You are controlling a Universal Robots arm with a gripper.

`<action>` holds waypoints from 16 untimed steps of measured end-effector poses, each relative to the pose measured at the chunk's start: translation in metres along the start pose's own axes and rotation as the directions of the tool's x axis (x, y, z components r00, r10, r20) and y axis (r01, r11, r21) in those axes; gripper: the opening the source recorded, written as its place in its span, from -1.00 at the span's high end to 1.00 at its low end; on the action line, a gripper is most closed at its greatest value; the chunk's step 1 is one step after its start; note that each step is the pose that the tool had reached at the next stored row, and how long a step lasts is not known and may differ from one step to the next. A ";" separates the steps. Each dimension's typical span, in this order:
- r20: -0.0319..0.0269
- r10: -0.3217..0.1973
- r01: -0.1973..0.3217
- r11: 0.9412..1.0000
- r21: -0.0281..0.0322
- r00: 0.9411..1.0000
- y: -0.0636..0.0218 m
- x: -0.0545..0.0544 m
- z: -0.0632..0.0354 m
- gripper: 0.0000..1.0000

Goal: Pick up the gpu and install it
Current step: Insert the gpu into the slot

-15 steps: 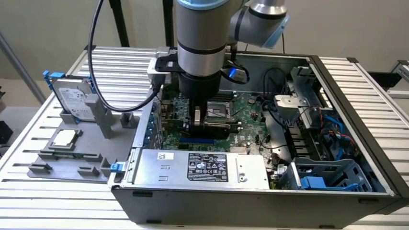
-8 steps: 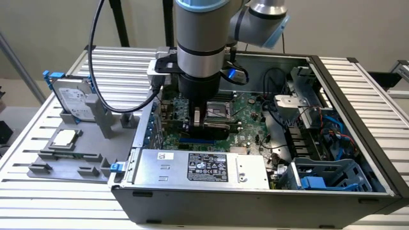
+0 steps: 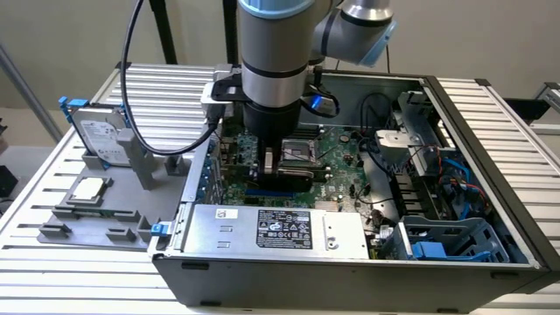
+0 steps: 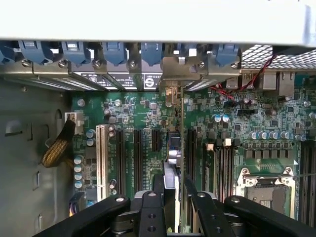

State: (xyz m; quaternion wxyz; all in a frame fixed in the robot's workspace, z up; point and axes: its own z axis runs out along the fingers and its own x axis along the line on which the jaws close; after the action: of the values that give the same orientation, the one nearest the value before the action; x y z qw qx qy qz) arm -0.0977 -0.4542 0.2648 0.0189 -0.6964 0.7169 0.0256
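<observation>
Slatted metal table [image 3: 35,197] carries a grey tray [image 3: 96,226] at the exterior view's left, with a silver hard drive [image 3: 101,138] standing upright and a small square chip [image 3: 88,189] lying flat. Beside it sits an open computer case [image 3: 490,131]. The gripper [image 3: 287,172] [image 4: 175,197] reaches down inside, clenched on the gpu [image 3: 289,180] [image 4: 175,153]. The card stands on edge over the motherboard [image 4: 237,123], among the expansion slots, with its silver bracket [image 4: 173,74] toward the case's rear wall. Whether it is seated cannot be told. A blue drive cage [image 3: 455,243] occupies the right corner.
</observation>
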 end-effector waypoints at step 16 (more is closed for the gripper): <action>-0.002 0.000 0.000 1.000 -0.003 1.000 0.0009 -0.002 0.0061 1.00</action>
State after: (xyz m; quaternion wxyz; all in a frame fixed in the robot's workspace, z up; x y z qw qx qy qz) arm -0.0986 -0.4518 0.2589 0.0171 -0.6964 0.7170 0.0257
